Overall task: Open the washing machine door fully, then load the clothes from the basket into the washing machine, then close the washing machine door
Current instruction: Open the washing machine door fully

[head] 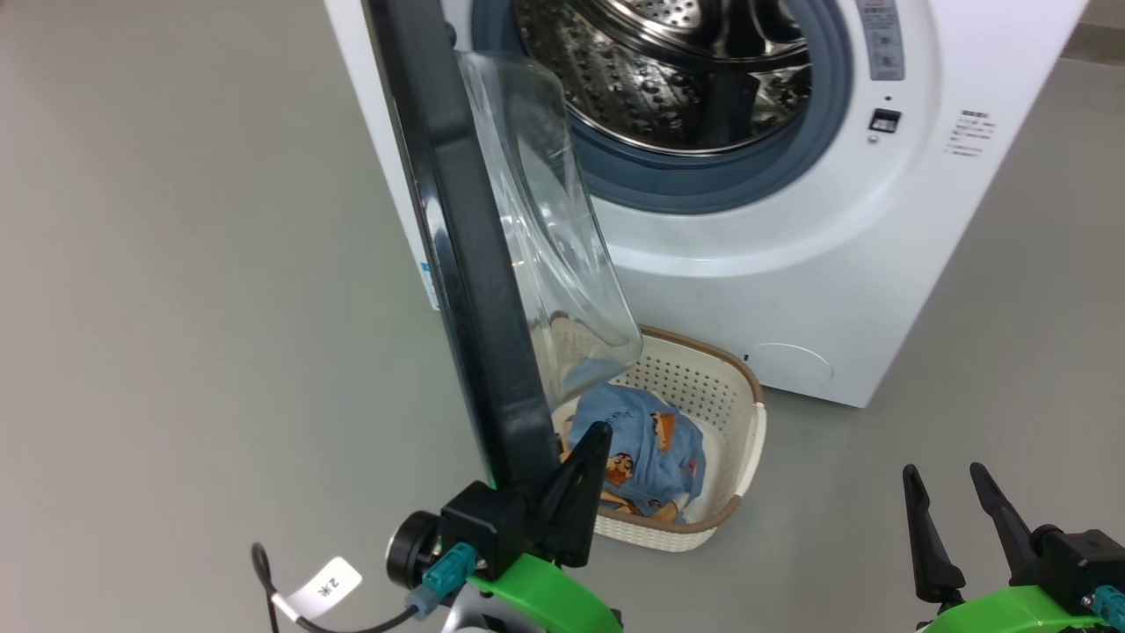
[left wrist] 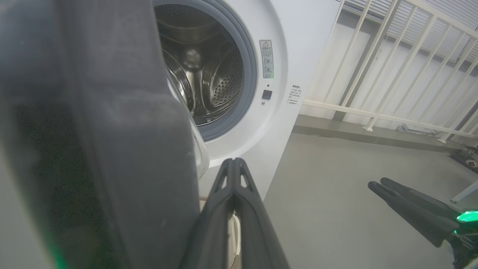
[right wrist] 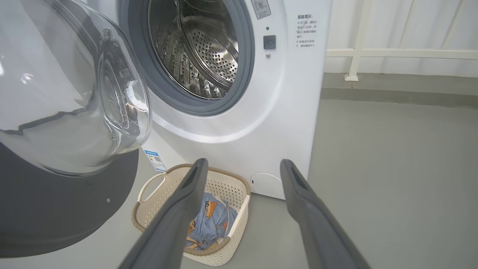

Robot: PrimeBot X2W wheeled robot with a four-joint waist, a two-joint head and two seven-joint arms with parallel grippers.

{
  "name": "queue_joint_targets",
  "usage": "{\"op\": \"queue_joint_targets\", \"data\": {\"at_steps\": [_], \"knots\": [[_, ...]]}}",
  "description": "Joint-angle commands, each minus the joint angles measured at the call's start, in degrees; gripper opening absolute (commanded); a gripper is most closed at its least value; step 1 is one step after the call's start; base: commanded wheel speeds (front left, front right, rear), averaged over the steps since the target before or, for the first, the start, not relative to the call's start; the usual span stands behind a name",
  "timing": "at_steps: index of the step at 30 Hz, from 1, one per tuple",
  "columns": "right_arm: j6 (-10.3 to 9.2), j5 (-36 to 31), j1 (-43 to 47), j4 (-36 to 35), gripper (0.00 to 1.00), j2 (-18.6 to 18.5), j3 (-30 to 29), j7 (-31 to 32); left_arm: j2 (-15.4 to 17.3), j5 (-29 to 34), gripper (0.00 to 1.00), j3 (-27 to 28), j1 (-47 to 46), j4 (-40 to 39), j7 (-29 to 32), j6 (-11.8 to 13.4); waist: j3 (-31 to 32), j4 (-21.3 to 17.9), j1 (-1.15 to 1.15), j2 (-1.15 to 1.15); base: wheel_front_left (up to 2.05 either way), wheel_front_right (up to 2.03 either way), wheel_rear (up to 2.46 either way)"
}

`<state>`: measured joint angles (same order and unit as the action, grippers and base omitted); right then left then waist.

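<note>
The left pincer [head: 600, 432] is pressed together, its two dark fingers meeting at the tips with nothing between them. Right beside it, on its left, stands the lower edge of the washing machine door [head: 466, 264]. The door is swung out from the front, its black rim edge-on in the head view. Its clear glass bowl bulges towards the pincer's side. Whether the fingers touch the rim cannot be told. In the left wrist view the rim [left wrist: 112, 130] is a dark blur just left of the joined fingertips [left wrist: 233, 162].

Just beyond the left pincer's tips, on the grey floor [head: 176, 308], sits the basket [head: 738, 378]. It is close to the foot of the washing machine [head: 791, 264], and the clothes [head: 642, 448] lie bundled inside it, light blue with cartoon prints. Farther ahead and above, the steel drum [head: 668, 79] gapes inside its grey-blue gasket [head: 703, 189].

The right pincer [head: 943, 470] is spread wide and pinches nothing. It hangs well to the right of the left pincer and apart from the basket. In its own wrist view the basket [right wrist: 142, 220] and clothes [right wrist: 213, 216] lie ahead and below, partly behind its left finger [right wrist: 186, 198].
</note>
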<state>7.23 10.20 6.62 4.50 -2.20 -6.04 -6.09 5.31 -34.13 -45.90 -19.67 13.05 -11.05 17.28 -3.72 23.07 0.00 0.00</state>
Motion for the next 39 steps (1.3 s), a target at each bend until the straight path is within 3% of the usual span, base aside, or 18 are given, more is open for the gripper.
{"op": "queue_joint_targets", "data": {"at_steps": [1, 21, 33, 39], "knots": [[0.25, -0.06, -0.32, -1.46, 1.0, -0.68, 1.03, -0.08, 2.04, -0.05, 0.0, 3.32, -0.91, -0.94, -0.38, 1.54, 0.09, 1.11, 0.0, 0.0, 0.0, 0.0, 0.0], [0.25, 0.31, -0.11, -1.35, 1.0, -0.67, 1.11, 0.17, 6.46, -1.73, 0.0, 8.28, 2.3, -4.2, -1.0, 5.97, 0.34, 7.03, 0.0, 0.0, 0.0, 0.0, 0.0], [0.25, 0.66, -0.21, -1.27, 1.0, -0.67, 1.27, 0.12, 11.94, -4.08, 0.0, 16.72, 4.83, -4.36, -2.38, 9.3, 0.81, 6.51, 0.0, 0.0, 0.0, 0.0, 0.0], [0.25, 0.95, -0.52, -0.84, 1.0, -0.67, 1.6, 0.07, 13.92, -5.77, 0.0, 21.01, 4.81, -2.84, -2.87, 9.63, 0.85, 5.62, 0.0, 0.0, 0.0, 0.0, 0.0]]}}
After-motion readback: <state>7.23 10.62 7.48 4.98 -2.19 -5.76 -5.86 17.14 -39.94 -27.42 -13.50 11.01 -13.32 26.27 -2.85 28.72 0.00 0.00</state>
